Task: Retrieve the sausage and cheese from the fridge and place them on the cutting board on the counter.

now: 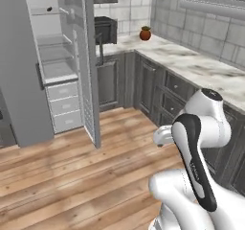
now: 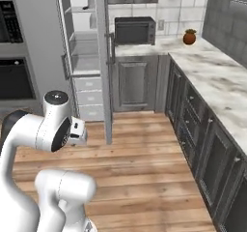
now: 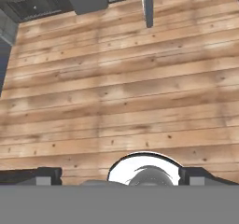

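Observation:
The grey fridge [image 1: 24, 80] stands at the left with its right door [image 1: 89, 71] swung open, showing glass shelves and white drawers [image 1: 63, 105]. On the top shelf lies a small dark item [image 1: 49, 8], too small to tell whether it is the sausage. The cheese and the cutting board are out of view. The marbled counter [image 1: 201, 66] runs along the right wall. My arm is folded over the base, well short of the fridge. My gripper [image 3: 121, 175] points down at the wooden floor, open, with nothing between its fingertips [image 3: 46, 174].
A black microwave [image 1: 106, 28] and a reddish-brown pot [image 1: 145, 33] sit on the counter beyond the fridge door. Dark grey cabinets [image 2: 193, 124] line the right side. A built-in oven [image 2: 14, 76] is left of the fridge. Open wooden floor [image 2: 144, 163] lies ahead.

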Motion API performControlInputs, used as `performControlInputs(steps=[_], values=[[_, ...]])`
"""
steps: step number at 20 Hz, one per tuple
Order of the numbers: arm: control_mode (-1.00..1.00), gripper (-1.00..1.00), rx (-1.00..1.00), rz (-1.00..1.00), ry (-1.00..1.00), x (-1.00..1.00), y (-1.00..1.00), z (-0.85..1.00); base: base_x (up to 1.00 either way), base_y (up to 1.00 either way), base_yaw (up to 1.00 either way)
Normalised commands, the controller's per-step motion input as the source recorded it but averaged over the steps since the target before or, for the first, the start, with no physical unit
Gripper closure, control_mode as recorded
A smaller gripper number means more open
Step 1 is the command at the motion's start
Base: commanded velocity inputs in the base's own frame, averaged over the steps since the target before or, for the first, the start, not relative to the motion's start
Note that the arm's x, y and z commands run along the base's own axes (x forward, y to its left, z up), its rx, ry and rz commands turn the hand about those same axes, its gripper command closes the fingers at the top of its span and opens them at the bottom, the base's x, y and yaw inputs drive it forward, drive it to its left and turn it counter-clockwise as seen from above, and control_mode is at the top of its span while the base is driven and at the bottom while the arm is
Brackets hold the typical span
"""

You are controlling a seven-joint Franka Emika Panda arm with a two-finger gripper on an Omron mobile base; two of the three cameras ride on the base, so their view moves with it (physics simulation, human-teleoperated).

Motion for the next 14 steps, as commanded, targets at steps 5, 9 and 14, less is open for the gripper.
performControlInputs(steps=[5, 9, 14], values=[[1.0, -1.0, 0.0, 0.0, 0.0, 0.0, 0.0, 0.0, 0.93, 1.0, 0.09], [1.0, -1.0, 0.0, 0.0, 0.0, 0.0, 0.0, 0.0, 0.91, 1.0, 0.1], [1.0, -1.0, 0.0, 0.0, 0.0, 0.0, 0.0, 0.0, 1.0, 1.0, 0.09]])
